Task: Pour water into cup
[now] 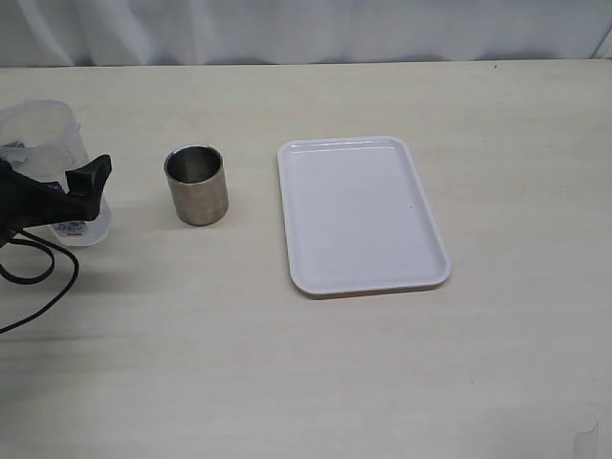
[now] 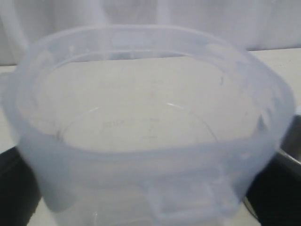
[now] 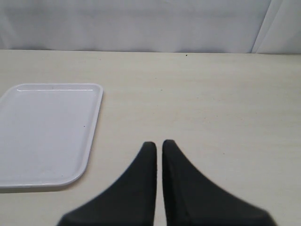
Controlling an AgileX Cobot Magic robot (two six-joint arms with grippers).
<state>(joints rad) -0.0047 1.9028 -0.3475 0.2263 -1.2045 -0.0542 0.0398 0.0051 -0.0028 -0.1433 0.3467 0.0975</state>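
Inventory and arm pose at the left edge of a pale surface (image 1: 316,382). Counted items: one clear plastic container (image 1: 43,129) with a blue-and-white label, one steel cup (image 1: 196,186), one white tray (image 1: 359,210) and two tools.

The left tool (image 1: 55,184) is level with the container's middle, reaching in sideways. Its black jaws are spread wide, one on either side of the upright container. The pictures do not show whether the pads press on the wall. The left wrist view looks down into the container's open mouth. The water (image 2: 141,127) inside is barely distinguishable from the clear plastic.

The cup stands upright and mouth up on the surface, near the left tool's outer finger (image 1: 91,177) and apart from it. The tray lies flat beyond the cup, well apart from the left tool.

The right tool (image 3: 159,146) is held low over bare surface with its jaws pressed together on nothing. The tray lies ahead of it, off toward the left arm's side.
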